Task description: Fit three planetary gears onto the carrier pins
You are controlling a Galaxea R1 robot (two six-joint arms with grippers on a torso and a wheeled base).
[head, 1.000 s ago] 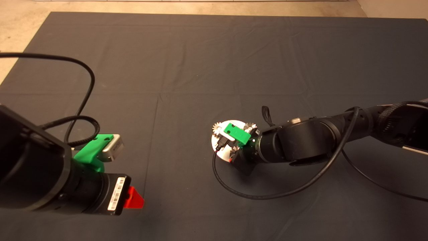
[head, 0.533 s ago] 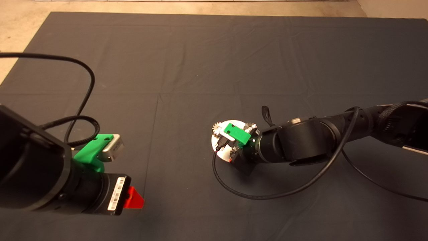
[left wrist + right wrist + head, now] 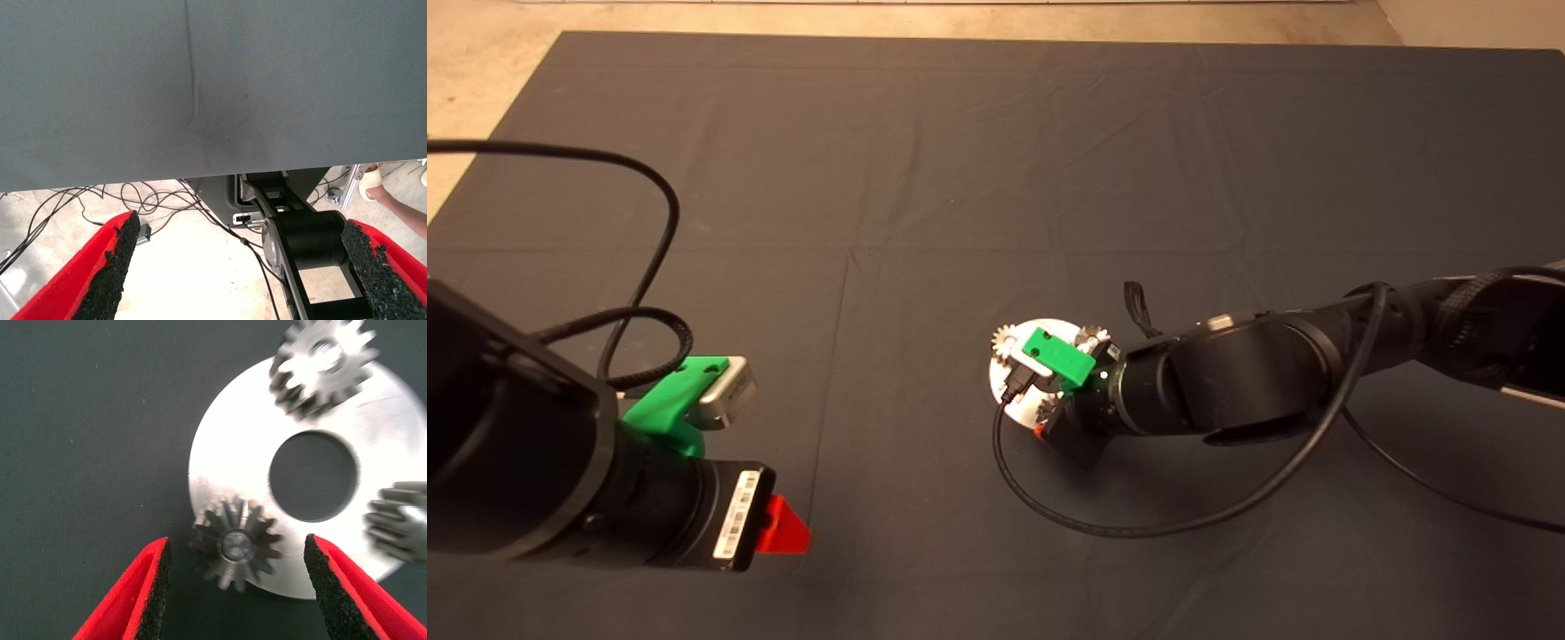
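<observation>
While the right arm is low over the mat (image 3: pixel 960 160):
Head: right gripper (image 3: pixel 1049 418) above disc (image 3: pixel 1016 411); left gripper (image 3: pixel 783 526) parked lower left
Left wrist: fingers (image 3: pixel 110 267) spread, nothing between
Right wrist: fingers (image 3: pixel 150 593) spread beside a gear (image 3: pixel 235 547); three gears on the disc's pins (image 3: pixel 236 545)

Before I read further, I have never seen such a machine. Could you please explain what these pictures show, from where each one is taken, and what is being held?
This is a robot with two black arms at a table with a dark mat. One picture looks down from above; the other two come from cameras on the wrists. On the mat lies a flat silver disc with a big central hole. Three small steel gears sit on it near the rim; one gear is between the fingers of the right gripper, which is open and holds nothing. The left gripper waits at the mat's near edge, open and empty; its camera sees the floor with cables and a person's leg.
</observation>
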